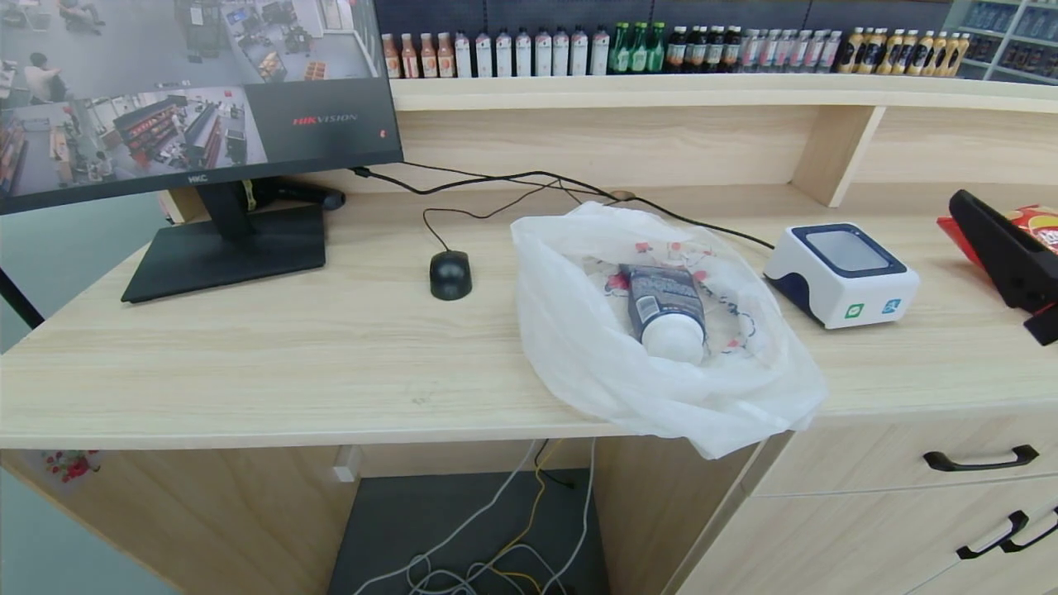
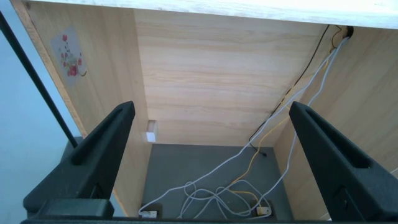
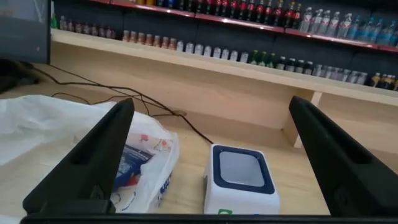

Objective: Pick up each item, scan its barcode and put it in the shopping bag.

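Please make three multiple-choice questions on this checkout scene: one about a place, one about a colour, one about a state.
1. Where does the scanner stand?
A) on the floor
B) on the counter, right of the shopping bag
C) inside the shopping bag

2. What colour is the mouse?
A) black
B) white
C) red

3. How is the right gripper?
A) shut on the scanner
B) open and empty
C) shut and empty

Answers: 1 B, it sits on the wood beside the bag; 2 A, its shell is black; 3 B, fingers wide apart, nothing between.
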